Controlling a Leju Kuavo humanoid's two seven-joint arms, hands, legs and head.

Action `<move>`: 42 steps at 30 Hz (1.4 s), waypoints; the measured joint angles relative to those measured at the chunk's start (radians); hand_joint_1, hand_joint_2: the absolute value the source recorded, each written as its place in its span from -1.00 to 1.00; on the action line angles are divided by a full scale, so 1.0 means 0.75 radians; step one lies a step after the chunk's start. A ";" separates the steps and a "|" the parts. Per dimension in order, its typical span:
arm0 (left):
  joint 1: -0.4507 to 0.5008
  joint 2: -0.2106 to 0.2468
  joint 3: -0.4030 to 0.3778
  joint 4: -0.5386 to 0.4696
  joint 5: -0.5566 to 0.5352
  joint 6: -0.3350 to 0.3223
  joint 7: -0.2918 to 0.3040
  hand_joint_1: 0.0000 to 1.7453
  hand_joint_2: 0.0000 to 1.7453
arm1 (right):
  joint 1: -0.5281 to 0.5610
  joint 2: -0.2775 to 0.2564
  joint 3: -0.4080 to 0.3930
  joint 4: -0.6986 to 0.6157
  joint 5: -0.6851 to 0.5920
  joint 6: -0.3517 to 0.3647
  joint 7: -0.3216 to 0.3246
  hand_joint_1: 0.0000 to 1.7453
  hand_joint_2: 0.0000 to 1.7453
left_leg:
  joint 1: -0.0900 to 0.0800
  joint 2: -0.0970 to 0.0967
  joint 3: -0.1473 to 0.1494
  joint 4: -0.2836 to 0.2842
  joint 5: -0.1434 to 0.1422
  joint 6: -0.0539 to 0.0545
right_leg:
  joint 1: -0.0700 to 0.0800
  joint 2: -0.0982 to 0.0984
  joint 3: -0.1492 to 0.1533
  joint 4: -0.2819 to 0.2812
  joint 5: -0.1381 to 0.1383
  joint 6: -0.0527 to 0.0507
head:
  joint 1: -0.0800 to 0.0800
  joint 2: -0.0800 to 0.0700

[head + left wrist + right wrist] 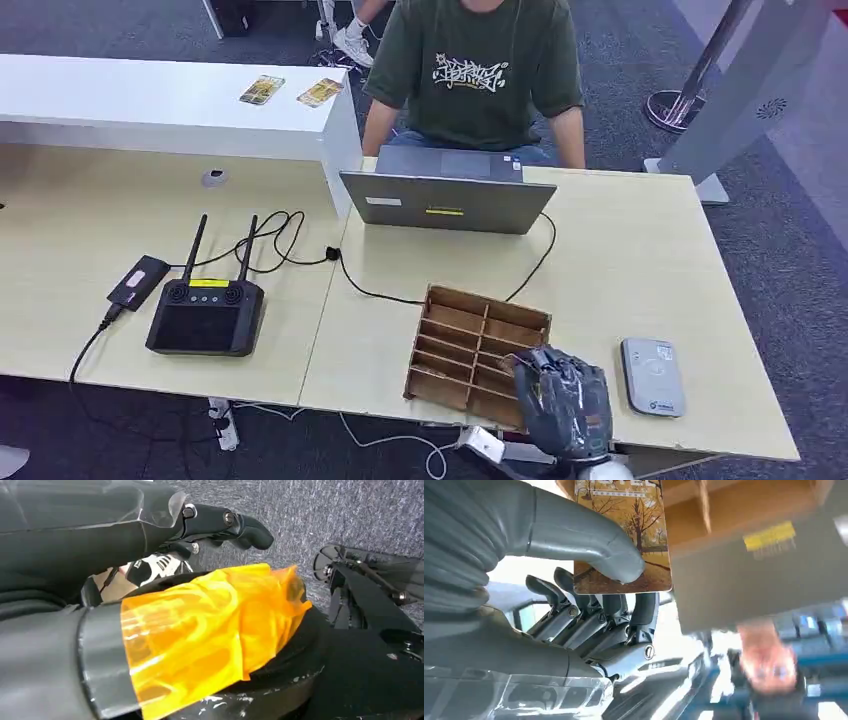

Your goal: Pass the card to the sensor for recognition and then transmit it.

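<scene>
Big picture first: the desk [640,250] has a laptop [447,200] at the far edge with a person [470,70] behind it, a wooden rack [470,340] near the front, and the sensor [652,376], a small grey pad, just right of the rack. The right hand [566,400] sits over the rack's near right corner. The right wrist view shows its thumb [589,545] pinching the card [624,535] against the fingers. The card's long axis runs out from the grip toward the rack, tree picture facing the camera.

I'd say the card is only just picked. To do this well: lift it clear of the slots, swing right, and lay the flat face over the sensor without tilting.

The left hand [220,525] hangs by the floor, holding nothing; can't tell how far it's curled.
</scene>
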 joint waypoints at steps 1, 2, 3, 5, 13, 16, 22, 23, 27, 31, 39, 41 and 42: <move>0.000 -0.001 0.000 0.000 0.000 0.001 -0.001 -1.00 -1.00 | 0.010 0.013 -0.011 -0.019 -0.022 -0.028 -0.020 1.00 1.00 | 0.000 0.000 0.000 0.000 0.000 0.000 | 0.000 0.000 0.000 0.000 0.000 0.000 | 0.000 0.000; 0.000 -0.001 0.000 0.000 0.000 0.002 -0.003 -1.00 -1.00 | 0.023 0.027 -0.026 -0.043 -0.049 -0.050 -0.044 1.00 1.00 | 0.000 0.000 0.000 0.000 0.000 0.000 | 0.000 0.000 0.000 0.000 0.000 0.000 | 0.000 0.000; 0.000 -0.002 0.000 0.000 0.000 0.003 -0.005 -1.00 -1.00 | 0.035 0.042 -0.042 -0.069 -0.080 -0.060 -0.074 1.00 1.00 | 0.000 0.000 0.000 0.000 0.000 0.000 | 0.000 0.000 0.000 0.000 0.000 0.000 | 0.000 0.000; 0.000 -0.002 0.000 0.000 0.000 0.006 -0.011 -1.00 -1.00 | 0.068 0.082 -0.086 -0.122 -0.155 -0.066 -0.173 1.00 1.00 | 0.000 0.000 0.000 0.000 0.000 0.000 | 0.000 0.000 0.000 0.000 0.000 0.000 | 0.000 0.000; 0.001 -0.005 0.000 0.001 -0.001 0.014 -0.021 -1.00 -1.00 | 0.215 0.317 -0.387 -0.304 -0.322 -0.073 -0.513 1.00 1.00 | 0.000 0.000 0.000 0.000 0.000 0.000 | 0.000 0.000 0.000 0.000 0.000 0.000 | 0.000 0.000; 0.001 -0.007 0.000 0.001 -0.001 0.016 -0.023 -1.00 -1.00 | 0.259 0.416 -0.510 -0.359 -0.397 -0.073 -0.647 1.00 1.00 | 0.000 0.000 0.000 0.000 0.000 0.000 | 0.000 0.000 0.000 0.000 0.000 0.000 | 0.000 0.000; 0.001 -0.011 0.000 0.005 0.000 0.019 -0.026 -1.00 -1.00 | 0.314 0.585 -0.720 -0.432 -0.518 -0.074 -0.806 1.00 1.00 | 0.000 0.000 0.000 0.000 0.000 0.000 | 0.000 0.000 0.000 0.000 0.000 0.000 | 0.000 0.000; 0.001 -0.011 0.000 0.005 0.000 0.020 -0.026 -1.00 -1.00 | 0.319 0.603 -0.744 -0.438 -0.525 -0.074 -0.817 1.00 1.00 | 0.000 0.000 0.000 0.000 0.000 0.000 | 0.000 0.000 0.000 0.000 0.000 0.000 | 0.000 0.000; 0.001 -0.011 0.000 0.005 0.000 0.022 -0.026 -1.00 -1.00 | 0.333 0.661 -0.815 -0.451 -0.545 -0.074 -0.842 1.00 1.00 | 0.000 0.000 0.000 0.000 0.000 0.000 | 0.000 0.000 0.000 0.000 0.000 0.000 | 0.000 0.000; 0.001 -0.011 0.000 0.005 -0.001 0.022 -0.026 -1.00 -1.00 | 0.337 0.687 -0.850 -0.453 -0.556 -0.074 -0.842 1.00 1.00 | 0.000 0.000 0.000 0.000 0.000 0.000 | 0.000 0.001 0.000 0.000 0.000 0.000 | 0.000 0.000; 0.000 -0.011 0.000 0.005 -0.001 0.019 -0.023 -1.00 -1.00 | 0.270 0.688 -0.857 -0.441 -0.522 -0.073 -0.865 1.00 1.00 | 0.000 0.001 0.000 0.000 0.000 0.000 | 0.000 0.001 0.000 0.000 0.000 0.000 | 0.000 0.000; 0.000 -0.011 0.000 0.005 -0.003 0.017 -0.017 -1.00 -1.00 | 0.227 0.688 -0.858 -0.432 -0.482 -0.073 -0.875 1.00 1.00 | 0.000 0.001 0.001 0.000 0.001 0.000 | 0.000 0.001 0.000 0.000 0.000 0.000 | 0.000 0.000; -0.001 -0.011 -0.001 0.005 -0.004 0.017 -0.012 -1.00 -1.00 | 0.204 0.688 -0.860 -0.427 -0.453 -0.073 -0.887 1.00 1.00 | 0.000 0.001 0.001 0.000 0.001 -0.001 | 0.000 0.001 0.000 0.000 0.000 0.000 | -0.001 0.000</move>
